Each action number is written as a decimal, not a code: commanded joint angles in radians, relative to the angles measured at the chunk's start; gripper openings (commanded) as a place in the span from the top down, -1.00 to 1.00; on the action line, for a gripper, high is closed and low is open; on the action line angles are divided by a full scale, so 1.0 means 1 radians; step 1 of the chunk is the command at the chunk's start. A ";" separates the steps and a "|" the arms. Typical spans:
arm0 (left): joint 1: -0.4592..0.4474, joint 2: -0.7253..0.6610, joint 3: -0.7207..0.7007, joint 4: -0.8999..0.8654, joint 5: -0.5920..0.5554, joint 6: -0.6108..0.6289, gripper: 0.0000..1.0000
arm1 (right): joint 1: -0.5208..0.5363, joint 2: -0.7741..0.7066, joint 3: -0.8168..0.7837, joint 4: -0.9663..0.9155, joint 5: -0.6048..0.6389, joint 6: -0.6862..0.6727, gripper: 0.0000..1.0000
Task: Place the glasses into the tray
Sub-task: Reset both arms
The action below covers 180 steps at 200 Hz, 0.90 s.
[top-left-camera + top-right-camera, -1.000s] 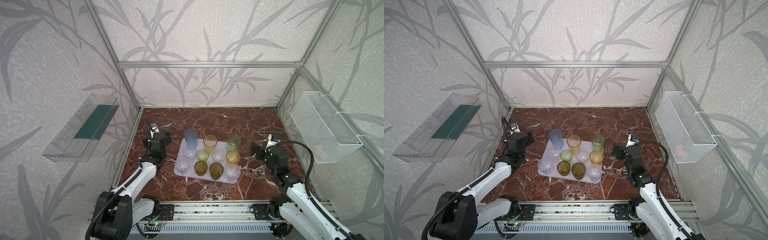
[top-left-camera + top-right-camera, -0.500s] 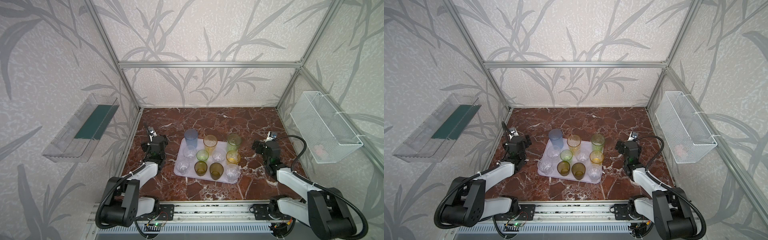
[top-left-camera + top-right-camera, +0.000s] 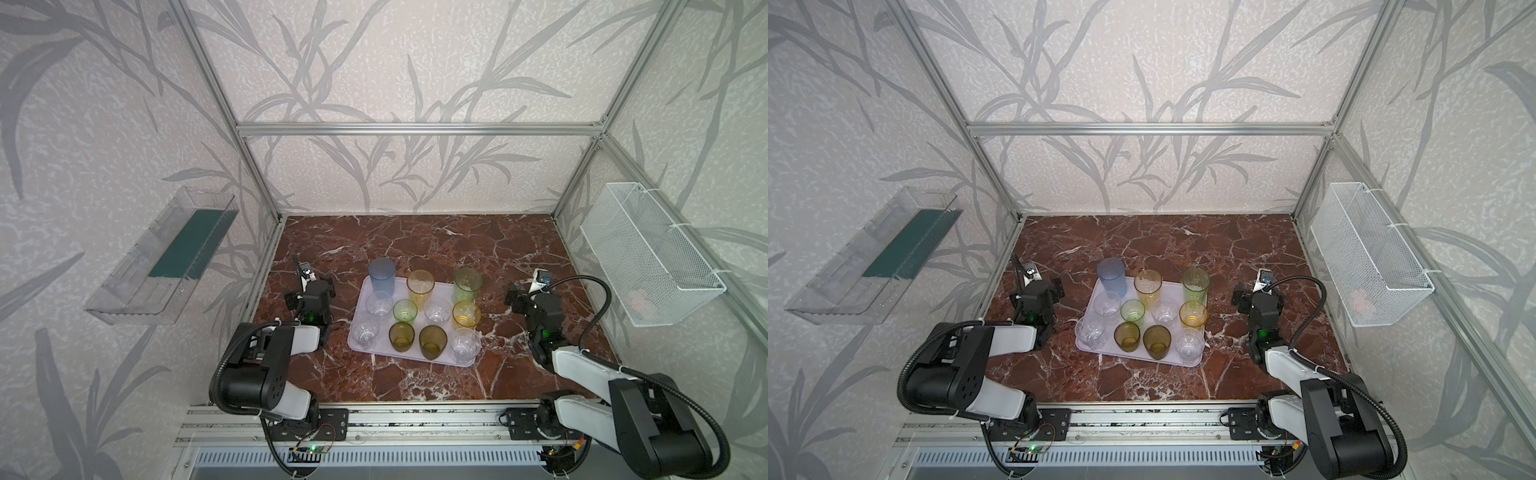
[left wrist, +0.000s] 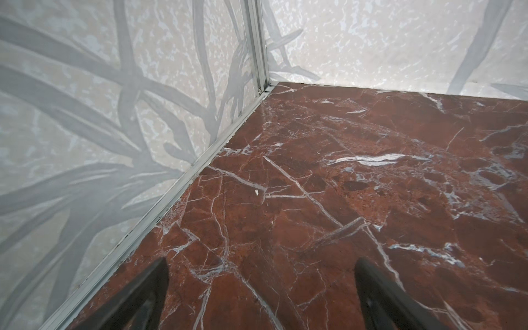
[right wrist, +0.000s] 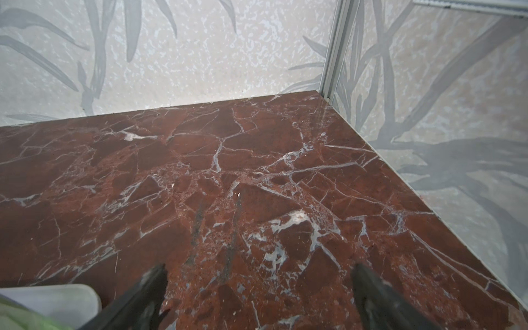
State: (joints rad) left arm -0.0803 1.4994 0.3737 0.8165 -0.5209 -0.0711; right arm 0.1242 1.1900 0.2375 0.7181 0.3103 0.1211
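the red-brown marble tabletop point(image 3: 415, 237) fills the lower middle of both top views, and the pale lavender tray point(image 3: 382, 354) lies flat on it at the centre of the frame, slightly skewed. a white wire basket point(image 3: 648, 257) hangs on the wall at the right edge and a clear plastic shelf point(image 3: 166, 257) at the left edge, both well apart from the tray. all eleven glasses point(image 3: 1133, 309) stand upright inside the tray in three rows. the upper row has the tall grey-blue glass point(image 3: 382, 274) at the left, the tall yellow glass point(image 3: 420, 286) in the middle and the tall pale-green glass point(image 3: 467, 284) at the right. the middle row runs clear, short green glass point(image 3: 404, 311), clear, short yellow glass point(image 3: 466, 314). the lower row has two dark amber glasses point(image 3: 401, 336) side by side between two clear ones. the left gripper point(image 3: 311, 291) sits near the tray's left side and the right gripper point(image 3: 534, 297) near its right side, neither touching the tray or any glass. in the left wrist view the left gripper point(image 4: 261, 263) has its jaws spread wide over bare marble with nothing between them; in the right wrist view the right gripper point(image 5: 259, 267) is likewise wide apart and holds nothing, with a corner of the tray point(image 5: 57, 297) at the lower left of that frame.
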 commanded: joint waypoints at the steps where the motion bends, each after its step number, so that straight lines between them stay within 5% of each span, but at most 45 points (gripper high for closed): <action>1: 0.013 0.007 0.023 0.037 0.069 0.017 -0.99 | -0.003 0.059 -0.001 0.136 -0.038 -0.055 -0.98; 59: 0.038 0.034 0.049 0.028 0.112 0.012 -0.99 | -0.002 0.330 -0.018 0.509 0.010 -0.129 -0.98; 105: 0.038 0.034 0.050 0.032 0.110 0.015 -0.99 | 0.000 0.421 0.081 0.412 -0.112 -0.173 -0.98; 124: 0.038 0.035 0.047 0.034 0.110 0.016 -0.99 | 0.000 0.360 0.124 0.225 -0.107 -0.150 -0.98; 143: 0.038 0.035 0.047 0.034 0.110 0.016 -0.99 | 0.000 0.411 0.093 0.367 -0.103 -0.168 -0.98; 180: 0.038 0.035 0.047 0.034 0.110 0.016 -0.99 | 0.000 0.399 0.098 0.335 -0.092 -0.154 -0.98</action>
State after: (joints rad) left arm -0.0452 1.5276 0.4065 0.8341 -0.4152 -0.0635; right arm 0.1249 1.5841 0.3317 1.0275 0.2092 -0.0284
